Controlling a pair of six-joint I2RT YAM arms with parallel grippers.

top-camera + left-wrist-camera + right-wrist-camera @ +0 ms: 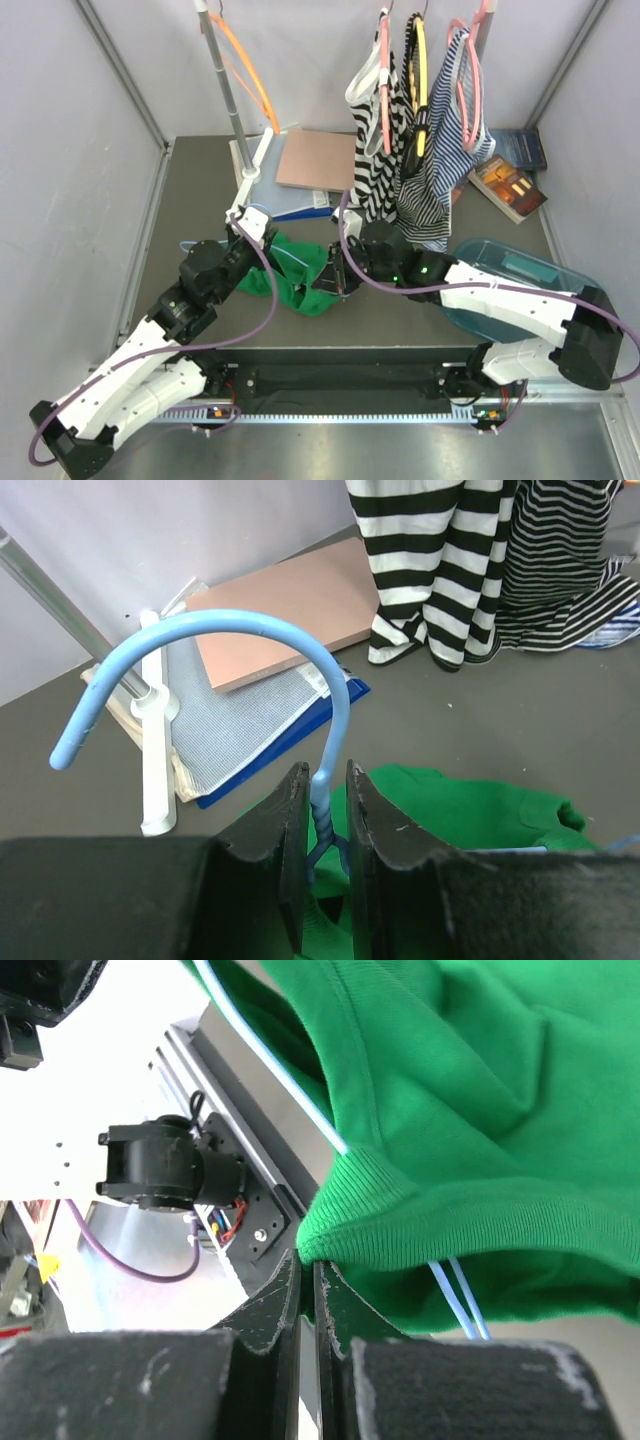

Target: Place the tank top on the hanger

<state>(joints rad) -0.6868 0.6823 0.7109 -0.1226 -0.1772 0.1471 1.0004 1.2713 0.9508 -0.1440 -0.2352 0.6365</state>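
Observation:
The bright-green tank top [300, 275] lies bunched in the middle of the table between my two grippers. The light-blue hanger [250, 640] is partly inside it. My left gripper [327, 810] is shut on the hanger's twisted neck, with the hook curving up and left of the fingers. In the top view it [258, 232] sits at the top's left edge. My right gripper [308, 1275] is shut on a ribbed hem of the tank top [450, 1110], lifting it; the hanger's thin blue wire [270, 1065] runs under the fabric. In the top view it [338, 278] is at the top's right edge.
Striped tops [420, 150] hang on pink hangers at the back right. An orange hanger [245, 70] hangs on the rack pole [228, 90]. A brown board [315, 160] lies on a blue folder, books [505, 185] at far right, a teal bin [520, 270] beside my right arm.

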